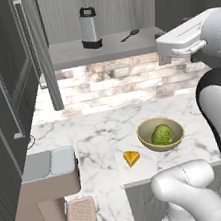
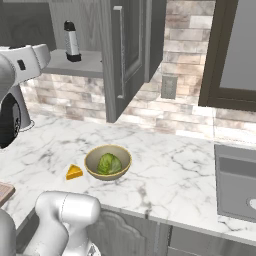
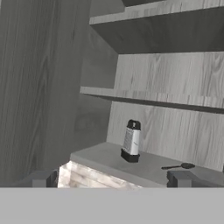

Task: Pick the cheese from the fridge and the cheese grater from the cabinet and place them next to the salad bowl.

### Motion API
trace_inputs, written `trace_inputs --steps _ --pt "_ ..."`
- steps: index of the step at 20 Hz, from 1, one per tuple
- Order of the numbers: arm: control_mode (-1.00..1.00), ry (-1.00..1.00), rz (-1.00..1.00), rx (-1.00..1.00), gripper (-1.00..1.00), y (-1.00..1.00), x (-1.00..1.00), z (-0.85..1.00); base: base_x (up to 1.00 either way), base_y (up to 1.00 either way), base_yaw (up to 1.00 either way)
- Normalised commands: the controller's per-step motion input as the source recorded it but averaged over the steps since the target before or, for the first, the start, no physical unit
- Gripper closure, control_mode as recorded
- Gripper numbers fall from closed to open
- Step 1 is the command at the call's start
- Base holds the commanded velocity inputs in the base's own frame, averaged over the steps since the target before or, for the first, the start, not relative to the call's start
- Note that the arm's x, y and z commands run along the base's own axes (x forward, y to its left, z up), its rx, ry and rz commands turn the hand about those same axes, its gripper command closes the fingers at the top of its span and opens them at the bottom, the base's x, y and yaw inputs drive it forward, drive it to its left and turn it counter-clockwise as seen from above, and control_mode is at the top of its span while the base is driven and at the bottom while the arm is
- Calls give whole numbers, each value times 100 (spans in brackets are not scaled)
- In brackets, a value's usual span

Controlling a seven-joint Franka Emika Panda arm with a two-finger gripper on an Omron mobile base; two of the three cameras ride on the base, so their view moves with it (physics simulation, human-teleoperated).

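Cheese grater (image 1: 89, 28) is seen in the left base view standing upright on the bottom shelf of the open wall cabinet (image 1: 115, 0), with a small black spoon (image 1: 130, 35) lying just beside it on the same shelf. The arm's white hand is raised at the right edge, level with that shelf and well apart from the grater. Below it, on the marble counter (image 1: 95, 130), the cheese (image 1: 131, 157) lies just beside the salad bowl (image 1: 161, 134), so the cheese part of the task is judged done.

From the right base view, the grater (image 2: 72, 41) is seen on the shelf behind the open cabinet door (image 2: 125, 50), with the hand at the far left, near the shelf's front edge. The cheese wedge (image 2: 74, 172) and the bowl (image 2: 108, 162) with its lettuce sit low on the counter, far beneath the hand.

In the hand view, the pincer (image 3: 113, 179) is spread to its full width and nothing is held between its tips. The grater (image 3: 131, 141) stands ahead of it and slightly toward its right finger, not yet between the fingers; the spoon (image 3: 178, 166) lies further to that side.

The step in hand is judged to be the approach to the grater. A forward reach is called for, with the fingers centred on the grater's narrow body and the spoon and door avoided, before any closing.
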Motion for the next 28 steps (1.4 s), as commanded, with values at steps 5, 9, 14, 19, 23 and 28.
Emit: trace_inputs --steps 5,9,14,19,23,28 --pt "-100 0 0 0 -100 11 19 -28 0 0 0" --pt "-100 0 0 0 -100 6 21 -6 0 0 0" --pt "-100 0 0 0 -100 0 30 -5 0 0 0" --pt "-100 1 0 0 -100 0 31 0 0 0 0" --pt "-100 0 0 0 -100 0 32 -3 0 0 0" --pt "-100 0 0 0 -100 0 29 -6 0 0 0"
